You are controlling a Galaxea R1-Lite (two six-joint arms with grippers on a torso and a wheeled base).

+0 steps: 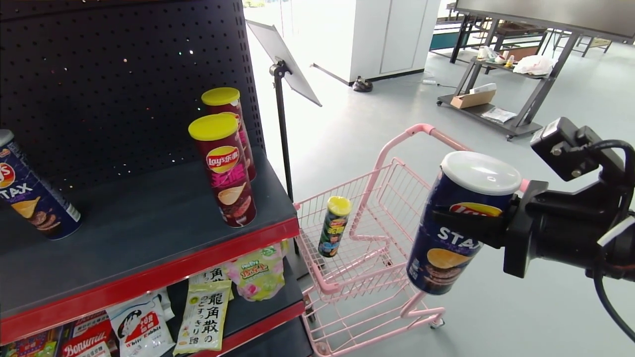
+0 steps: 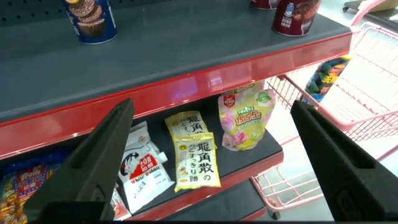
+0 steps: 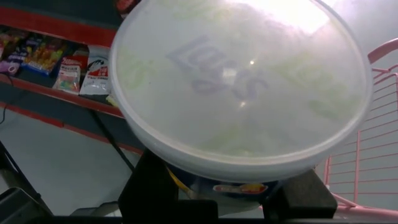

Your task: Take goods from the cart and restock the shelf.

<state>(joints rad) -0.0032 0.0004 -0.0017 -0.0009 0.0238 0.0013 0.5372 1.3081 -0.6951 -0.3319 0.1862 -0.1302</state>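
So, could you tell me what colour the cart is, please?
The cart is pink; the head view shows it best.

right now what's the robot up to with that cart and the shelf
The right gripper is shut on a blue can with a white lid and holds it in the air beside the pink cart. A smaller yellow-lidded can is in the cart. The top shelf holds two red cans and a second blue can. The left gripper is open and empty, facing the snack bags on the lower shelf.
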